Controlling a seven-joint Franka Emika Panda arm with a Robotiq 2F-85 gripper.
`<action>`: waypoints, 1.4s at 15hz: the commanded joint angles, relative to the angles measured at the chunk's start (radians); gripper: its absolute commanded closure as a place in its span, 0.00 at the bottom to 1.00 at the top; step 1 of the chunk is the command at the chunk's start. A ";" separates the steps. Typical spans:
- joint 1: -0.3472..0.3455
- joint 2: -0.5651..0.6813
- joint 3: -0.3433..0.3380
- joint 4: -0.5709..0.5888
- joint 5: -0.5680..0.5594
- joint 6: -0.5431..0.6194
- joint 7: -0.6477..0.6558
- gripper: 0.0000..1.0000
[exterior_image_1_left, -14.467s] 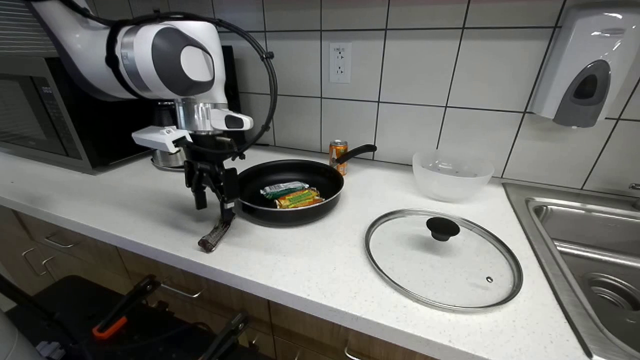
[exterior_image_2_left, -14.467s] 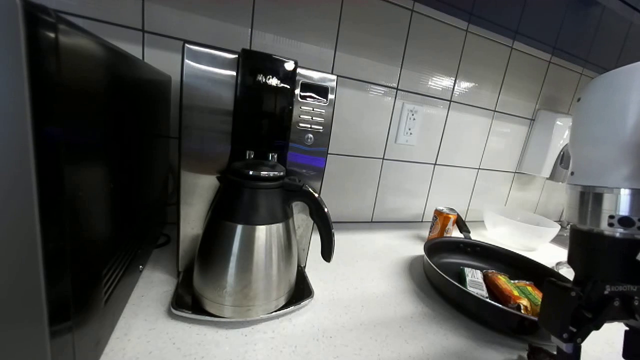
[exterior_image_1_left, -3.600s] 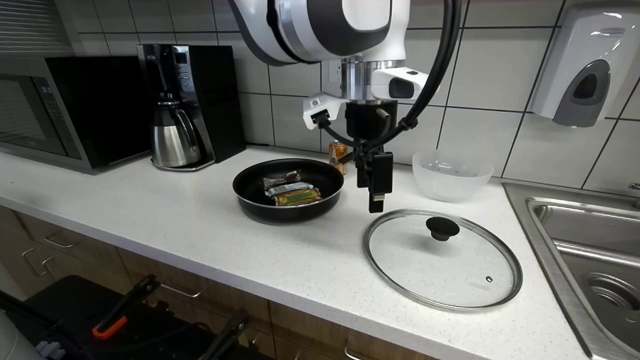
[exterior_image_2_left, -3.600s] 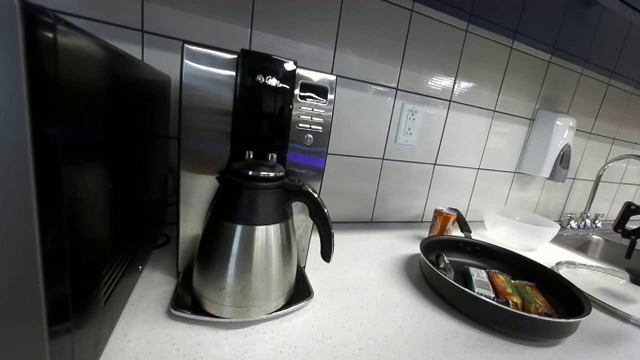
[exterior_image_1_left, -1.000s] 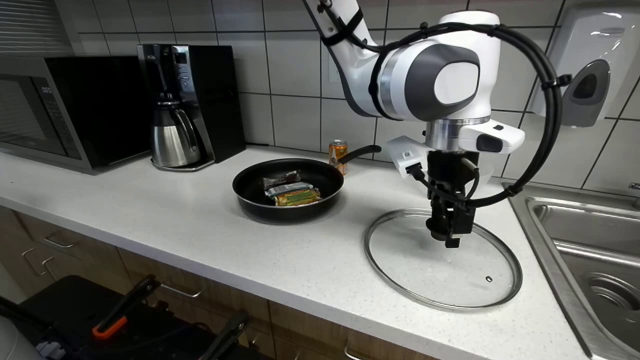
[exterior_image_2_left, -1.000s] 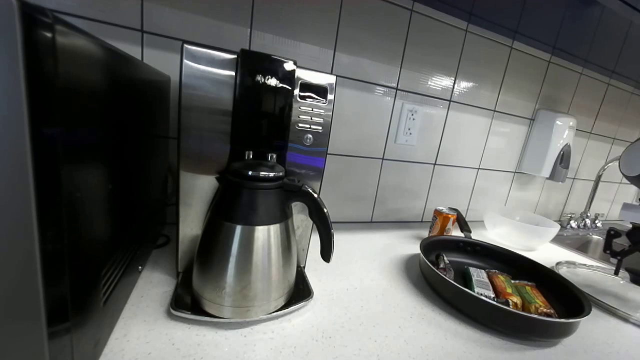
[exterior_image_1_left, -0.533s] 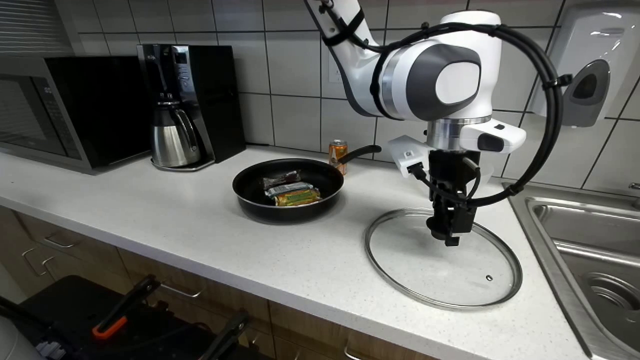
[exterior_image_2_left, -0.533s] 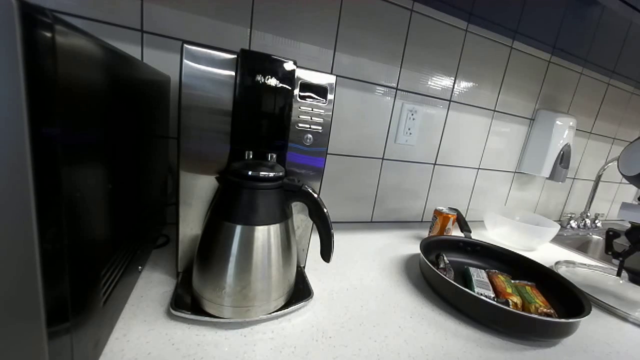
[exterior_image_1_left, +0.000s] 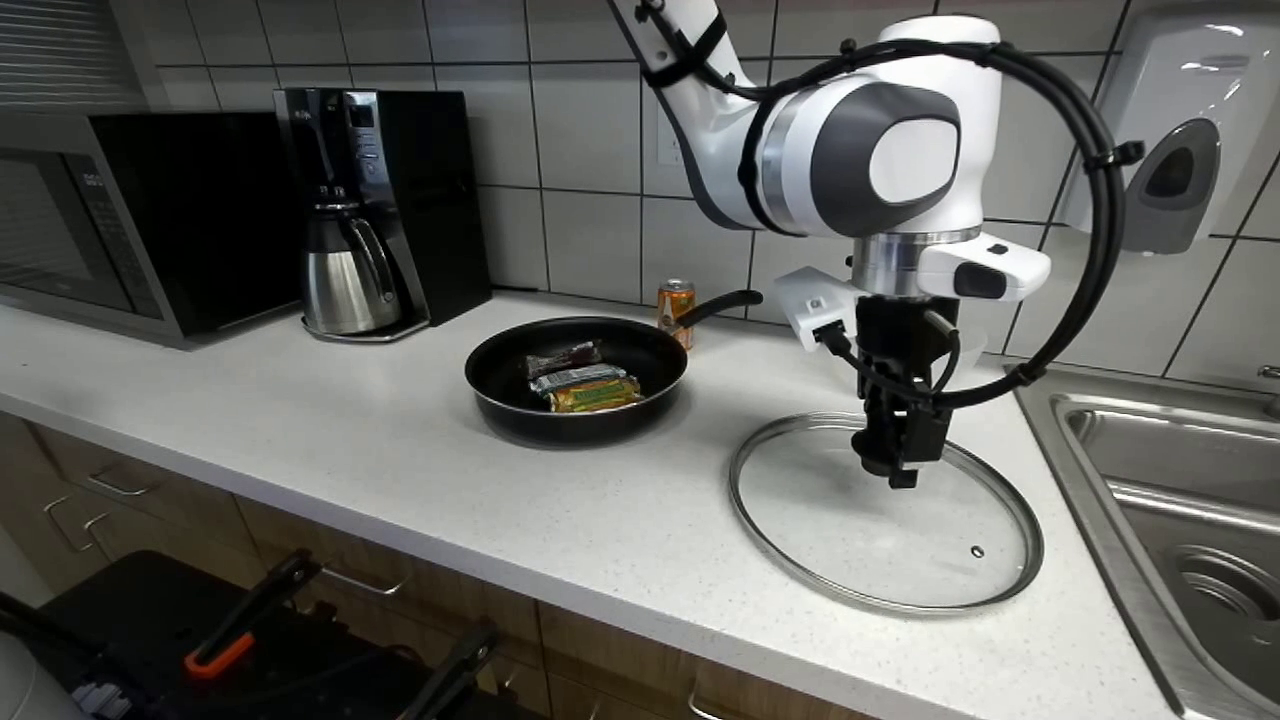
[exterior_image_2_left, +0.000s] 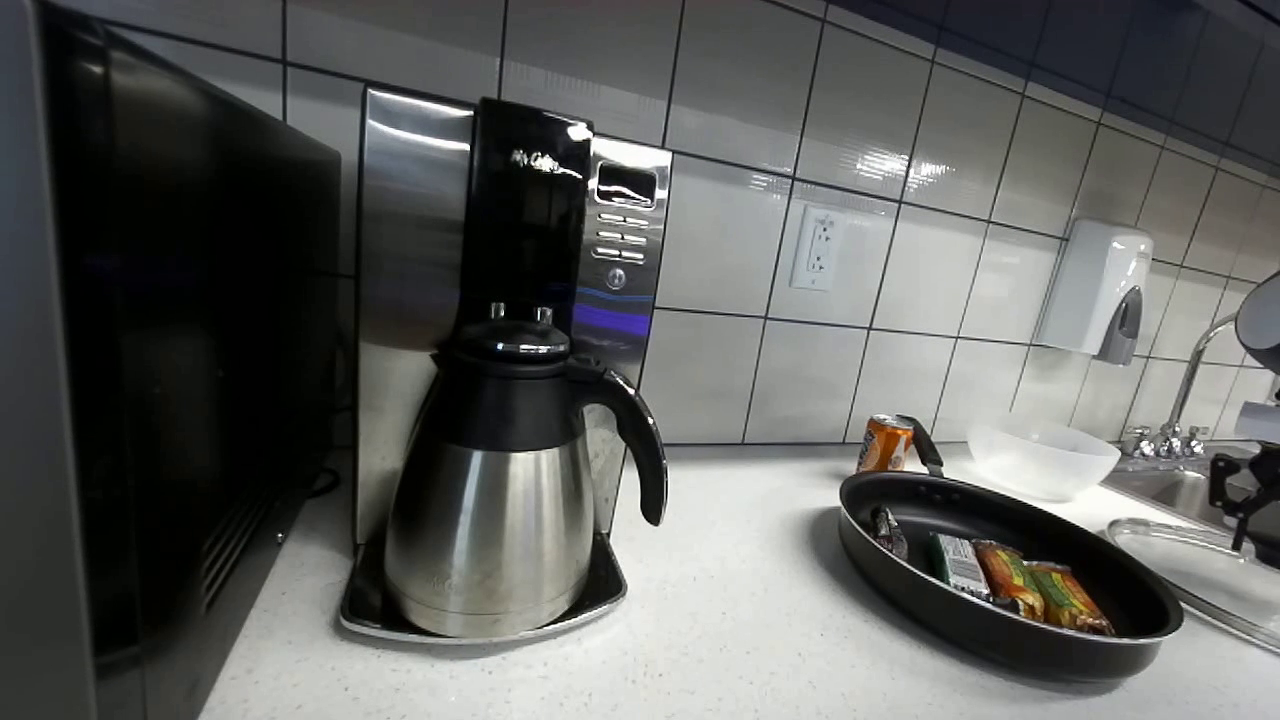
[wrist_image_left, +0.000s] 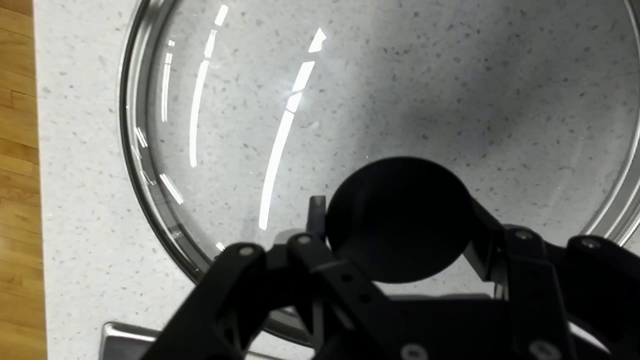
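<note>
A round glass lid (exterior_image_1_left: 830, 540) with a metal rim lies level at or just above the white counter, beside the sink. My gripper (exterior_image_1_left: 889, 468) points straight down at its centre, shut on the black knob (wrist_image_left: 400, 215). In the wrist view a finger stands against each side of the knob, and the glass (wrist_image_left: 240, 90) spreads out beneath. To the left in the exterior view is a black frying pan (exterior_image_1_left: 560, 428) holding several wrapped bars (exterior_image_1_left: 596, 394). In an exterior view only part of the gripper shows, at the right edge.
An orange can (exterior_image_1_left: 676, 296) stands behind the pan, near its black handle (exterior_image_1_left: 722, 303). A frosted bowl (exterior_image_2_left: 1045, 460) is by the wall, partly behind the arm. The sink (exterior_image_1_left: 1075, 470) lies right of the lid. A coffee maker (exterior_image_1_left: 430, 200) and microwave (exterior_image_1_left: 200, 220) occupy the far left.
Earlier the arm moved from the pan to the lid. Over the last second the jaws have closed on the knob, and gripper and lid have risen very slightly.
</note>
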 joint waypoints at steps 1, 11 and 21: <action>0.017 -0.081 -0.017 -0.039 -0.013 -0.013 -0.029 0.61; 0.058 -0.179 -0.016 -0.085 -0.057 -0.018 -0.034 0.61; 0.110 -0.228 0.002 -0.083 -0.115 -0.025 -0.023 0.61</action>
